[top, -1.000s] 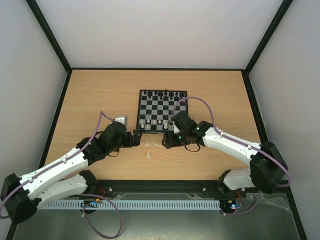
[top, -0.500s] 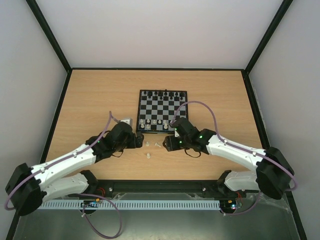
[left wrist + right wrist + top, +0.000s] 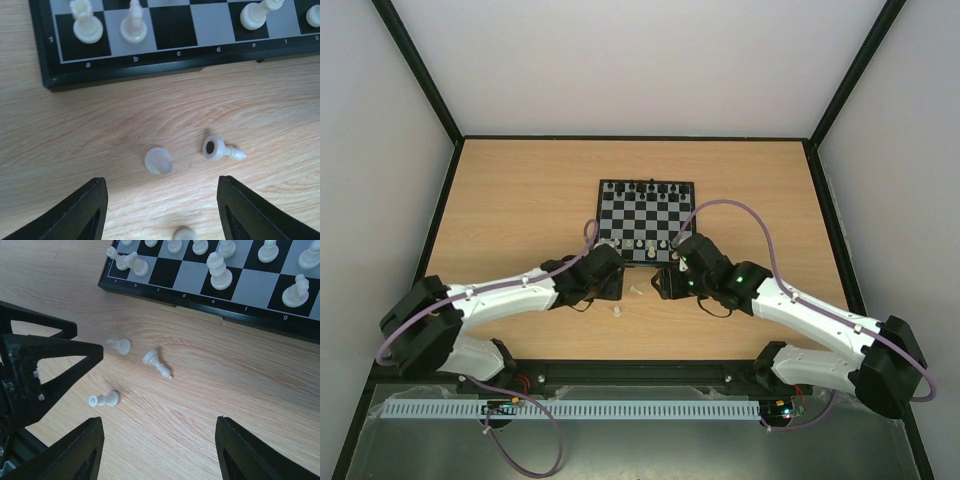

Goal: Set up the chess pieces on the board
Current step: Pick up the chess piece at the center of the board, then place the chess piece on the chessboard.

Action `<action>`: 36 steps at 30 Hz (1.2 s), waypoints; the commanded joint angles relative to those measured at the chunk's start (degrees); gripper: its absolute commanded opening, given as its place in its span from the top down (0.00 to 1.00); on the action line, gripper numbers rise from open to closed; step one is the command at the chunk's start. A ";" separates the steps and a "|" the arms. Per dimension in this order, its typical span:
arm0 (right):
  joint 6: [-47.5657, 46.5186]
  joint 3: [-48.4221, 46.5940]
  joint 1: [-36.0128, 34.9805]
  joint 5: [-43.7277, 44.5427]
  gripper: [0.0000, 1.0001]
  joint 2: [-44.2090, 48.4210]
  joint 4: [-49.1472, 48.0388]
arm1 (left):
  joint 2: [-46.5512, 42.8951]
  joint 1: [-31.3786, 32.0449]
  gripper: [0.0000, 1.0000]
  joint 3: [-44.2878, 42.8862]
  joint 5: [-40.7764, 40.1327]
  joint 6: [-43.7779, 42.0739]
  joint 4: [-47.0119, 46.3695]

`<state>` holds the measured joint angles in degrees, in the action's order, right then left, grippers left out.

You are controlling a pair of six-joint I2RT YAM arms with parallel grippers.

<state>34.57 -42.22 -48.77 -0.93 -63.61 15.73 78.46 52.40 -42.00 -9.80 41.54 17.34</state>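
Note:
The board [image 3: 603,215] lies mid-table with white chess pieces [image 3: 638,243] along its near rows. Three white pieces lie off it on the wood. One pawn [image 3: 158,160] stands just ahead of my left gripper [image 3: 161,200], which is open with nothing between its fingers. A tipped piece [image 3: 222,149] lies to the pawn's right, and a third piece [image 3: 184,234] shows at the bottom edge. My right gripper [image 3: 159,440] is open over bare wood, with the tipped piece [image 3: 156,363] ahead of it and a pawn [image 3: 104,399] to its left. From above, the left gripper [image 3: 612,285] and right gripper [image 3: 663,283] face each other.
Black pieces [image 3: 645,187] stand along the board's far rows. The left arm's dark fingers [image 3: 50,355] fill the left side of the right wrist view, close to the loose pieces. The board's near rim [image 3: 150,67] runs just beyond them.
My left arm has swung right, bringing its gripper over the loose pieces, and its jaws have narrowed. The right gripper's jaws narrowed slightly and it shifted a little.

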 commanded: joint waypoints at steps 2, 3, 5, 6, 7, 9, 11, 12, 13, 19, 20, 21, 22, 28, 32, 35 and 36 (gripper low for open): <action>-0.61 -0.06 -0.27 1.56 0.38 1.64 3.54 | 4.89 1.40 0.40 -4.57 -2.58 -0.73 0.13; -0.80 0.02 -0.25 1.62 0.38 1.77 3.57 | 5.87 1.58 0.42 -5.18 -2.97 -0.70 0.55; -1.05 0.24 -0.24 1.91 0.38 1.95 3.81 | 7.45 1.80 0.47 -6.09 -3.71 -0.63 1.39; -1.16 0.33 -0.27 1.85 0.38 2.11 3.87 | 8.14 1.90 0.49 -6.42 -4.29 -0.43 1.74; -1.31 0.56 -0.27 1.96 0.38 2.21 3.87 | 8.72 2.00 0.50 -6.72 -4.60 -0.34 2.10; -1.58 0.71 -0.27 2.22 0.38 2.40 4.11 | 9.89 2.10 0.53 -6.99 -5.07 -0.15 2.55; -1.84 0.94 -0.27 2.40 0.38 2.43 4.14 | 10.91 2.09 0.57 -7.20 -5.33 -0.06 2.75; -1.99 1.05 -0.27 2.55 0.38 2.44 4.14 | 11.38 2.09 0.61 -7.34 -5.27 -0.10 2.76; -2.11 1.08 -0.27 2.64 0.38 2.44 4.21 | 11.97 2.09 0.64 -7.61 -5.17 -0.13 2.77; -2.49 1.58 -0.24 3.11 0.38 2.46 4.06 | 14.17 2.27 0.80 -8.77 -5.13 -0.14 3.71; -2.44 1.61 -0.27 3.17 0.38 2.38 4.05 | 14.18 2.31 0.83 -9.00 -5.14 -0.19 3.95; -2.53 1.59 -0.27 3.02 0.38 2.36 4.05 | 14.12 2.35 0.85 -9.38 -5.18 -0.41 4.40; -2.57 1.59 -0.25 2.99 0.38 2.36 3.98 | 14.03 2.35 0.86 -9.91 -5.29 -0.69 5.01; -2.75 0.97 -0.22 3.55 0.38 3.03 4.78 | 16.62 1.82 0.86 -20.71 -6.80 -5.65 11.78; -2.58 0.97 -0.20 4.11 0.38 3.75 5.31 | 20.42 0.58 0.86 -26.96 -6.42 -8.74 13.57; -2.49 0.99 -0.23 4.44 0.38 4.13 5.73 | 23.49 -0.94 0.86 -29.02 -5.06 -10.38 13.10; -2.51 1.00 -0.15 4.53 0.38 4.26 5.87 | 24.27 -1.39 0.86 -29.45 -4.85 -10.67 12.96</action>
<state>32.36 -41.41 -48.77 2.17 -60.64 18.46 98.91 52.88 -69.78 -15.18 34.39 27.14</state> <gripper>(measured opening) 0.619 0.140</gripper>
